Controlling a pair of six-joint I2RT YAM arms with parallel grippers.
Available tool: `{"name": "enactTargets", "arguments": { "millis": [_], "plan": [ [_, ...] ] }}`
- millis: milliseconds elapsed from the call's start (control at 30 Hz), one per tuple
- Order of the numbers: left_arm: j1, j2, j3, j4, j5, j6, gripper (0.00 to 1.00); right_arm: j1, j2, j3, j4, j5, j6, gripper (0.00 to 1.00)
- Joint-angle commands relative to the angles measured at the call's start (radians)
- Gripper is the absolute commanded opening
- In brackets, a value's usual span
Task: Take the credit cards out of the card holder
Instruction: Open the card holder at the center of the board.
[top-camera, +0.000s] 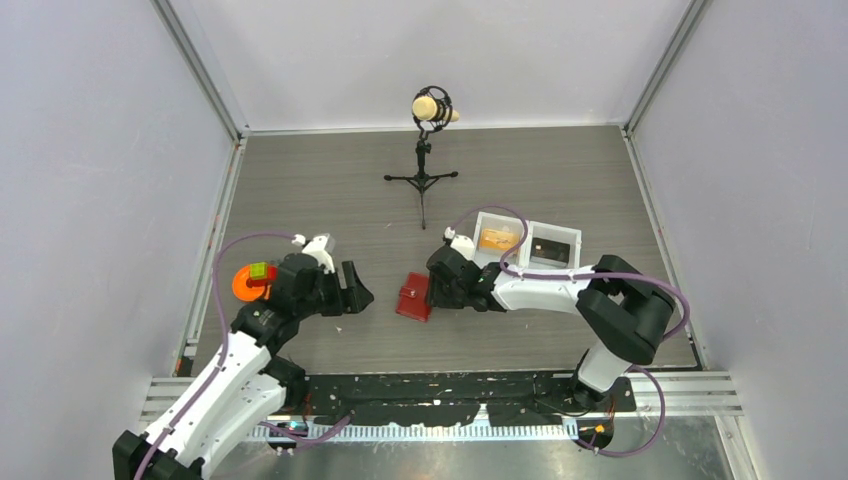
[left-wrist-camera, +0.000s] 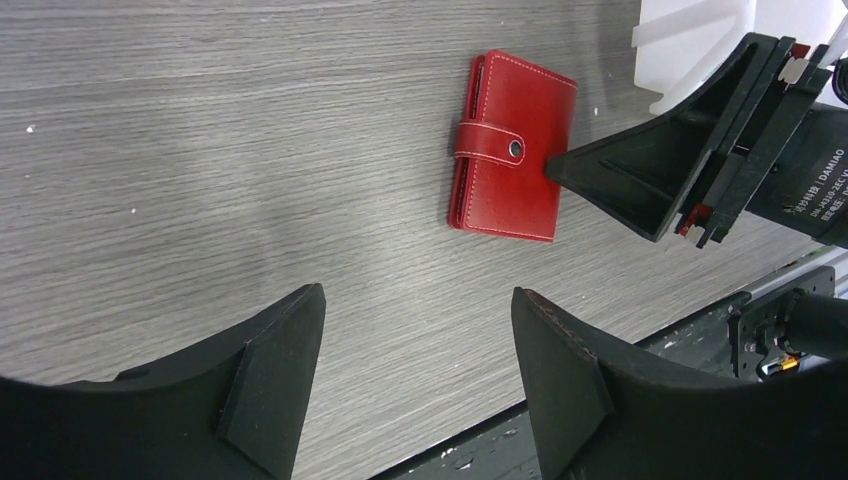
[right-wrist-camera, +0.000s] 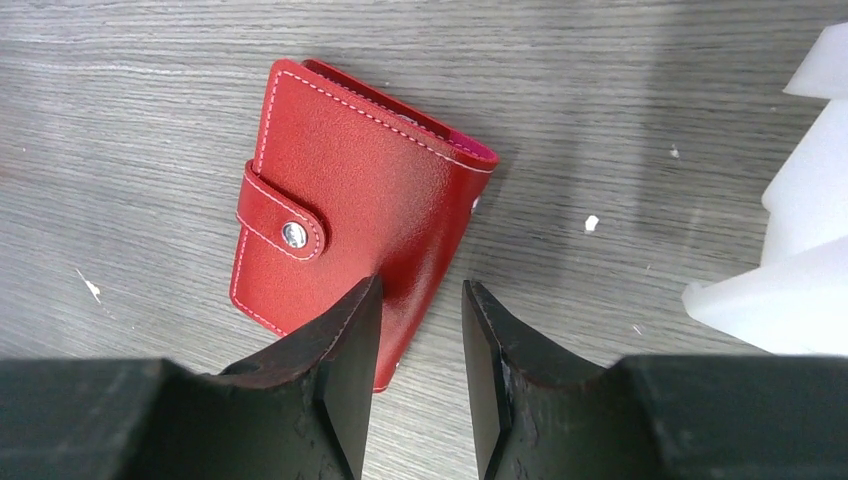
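Narrowly open, the right end effector (right-wrist-camera: 420, 290) should pin the card holder (right-wrist-camera: 350, 190). The wide-open left end effector (left-wrist-camera: 418, 295) should unsnap its strap (left-wrist-camera: 488, 143).

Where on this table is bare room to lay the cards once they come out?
Free: the table between the card holder and the microphone stand, and the far stretch beyond the left end effector. Crowded: the right end effector fills the gap between holder and white tray.
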Motion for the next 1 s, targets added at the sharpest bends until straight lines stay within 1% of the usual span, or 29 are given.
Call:
{"name": "enactTargets", "arguments": {
  "millis": [0, 67, 133, 200, 233, 267, 300, 333, 400, 467, 600, 733, 967],
  "plan": [
    [-0.01, 0.006, -0.018, 0.086, 0.004, -0.019, 0.68, 0.007, 0.024, 0.009, 0.058, 0.023, 0.021, 0.43],
    [-0.029, 0.016, -0.02, 0.093, -0.014, -0.01, 0.64, 0.009, 0.034, 0.007, 0.08, 0.014, 0.007, 0.41],
    [-0.058, 0.036, -0.019, 0.096, -0.038, -0.002, 0.64, 0.011, 0.039, -0.003, 0.108, -0.003, -0.009, 0.37],
    [-0.081, 0.063, -0.021, 0.107, -0.044, -0.002, 0.64, 0.013, 0.039, -0.017, 0.151, -0.031, -0.031, 0.28],
    [-0.089, 0.078, -0.022, 0.122, -0.041, -0.006, 0.64, 0.013, 0.038, -0.028, 0.189, -0.043, -0.048, 0.26],
    [-0.097, 0.094, -0.022, 0.135, -0.041, -0.01, 0.64, 0.014, 0.035, -0.035, 0.21, -0.068, -0.057, 0.2],
    [-0.108, 0.107, -0.02, 0.149, -0.044, -0.014, 0.64, 0.014, 0.029, -0.05, 0.247, -0.081, -0.072, 0.17],
    [-0.119, 0.124, -0.018, 0.161, -0.05, -0.015, 0.63, 0.016, 0.025, -0.058, 0.265, -0.1, -0.077, 0.11],
    [-0.142, 0.157, -0.009, 0.184, -0.073, -0.016, 0.62, 0.018, 0.01, -0.089, 0.322, -0.132, -0.098, 0.06],
    [-0.158, 0.187, 0.003, 0.206, -0.099, -0.017, 0.6, 0.022, -0.015, -0.1, 0.349, -0.144, -0.113, 0.05],
    [-0.186, 0.252, 0.02, 0.247, -0.172, -0.029, 0.55, 0.026, -0.051, -0.118, 0.349, -0.141, -0.115, 0.05],
    [-0.219, 0.335, 0.043, 0.305, -0.182, -0.032, 0.53, 0.03, -0.073, -0.126, 0.352, -0.149, -0.103, 0.05],
    [-0.253, 0.476, 0.088, 0.347, -0.173, -0.037, 0.53, 0.043, -0.087, -0.138, 0.359, -0.144, -0.089, 0.05]
  ]
}}
